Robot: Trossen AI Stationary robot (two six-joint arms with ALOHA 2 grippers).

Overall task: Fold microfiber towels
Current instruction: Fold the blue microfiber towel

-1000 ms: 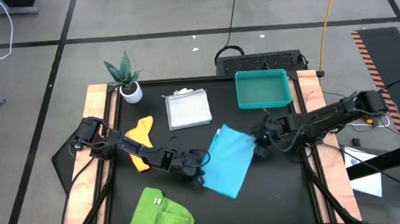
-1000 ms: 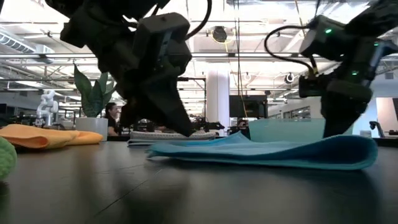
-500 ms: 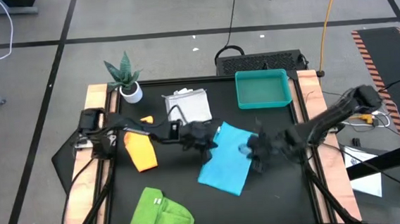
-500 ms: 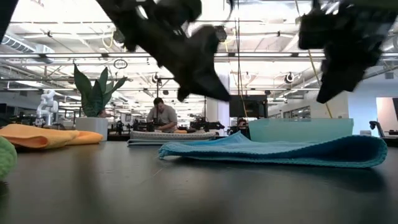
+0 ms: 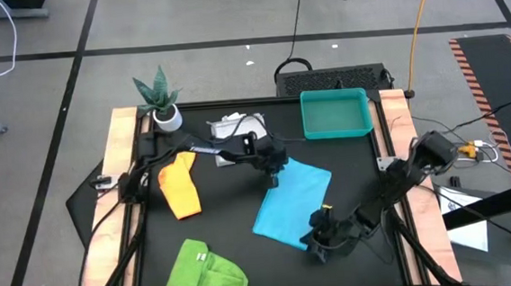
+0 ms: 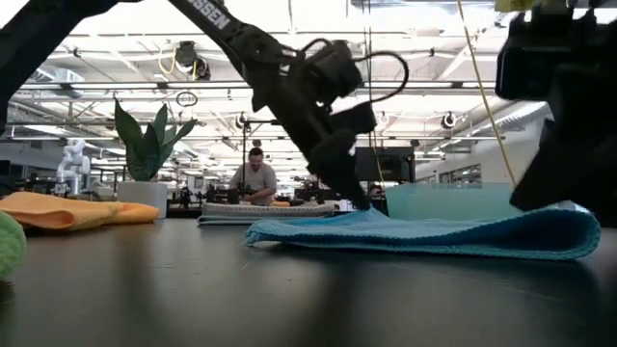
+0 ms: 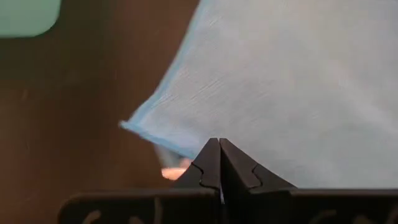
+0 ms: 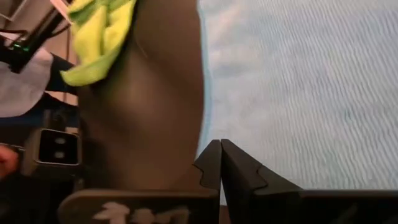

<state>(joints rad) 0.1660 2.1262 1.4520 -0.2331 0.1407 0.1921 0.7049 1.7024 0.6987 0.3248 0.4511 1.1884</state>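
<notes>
High view shows the turquoise towel lying flat near the middle of the dark surface, apparently already folded once into a slanted oblong. The left gripper sits at its far corner, the one toward the white-grey towel; the right gripper sits at its near edge, on the side toward the robot. Both pairs of fingers are pressed fully together, and in each wrist view the closed tips meet just at the cloth's border with no fabric visibly caught between them.

Around it lie the other cloths: the white-grey towel just beyond the left arm, partly hidden by it, the yellow-orange towel to the left, and the lime green towel crumpled at the near left. A potted plant stands at the far left corner.

My reading is that the main risk is in the next pinch: with closed tips this low, they may push the edge and drag or wrinkle the fold rather than lift it. If only one side takes hold, the towel could skew or swing open. The left arm also passes close to the white-grey towel and could brush it.
</notes>
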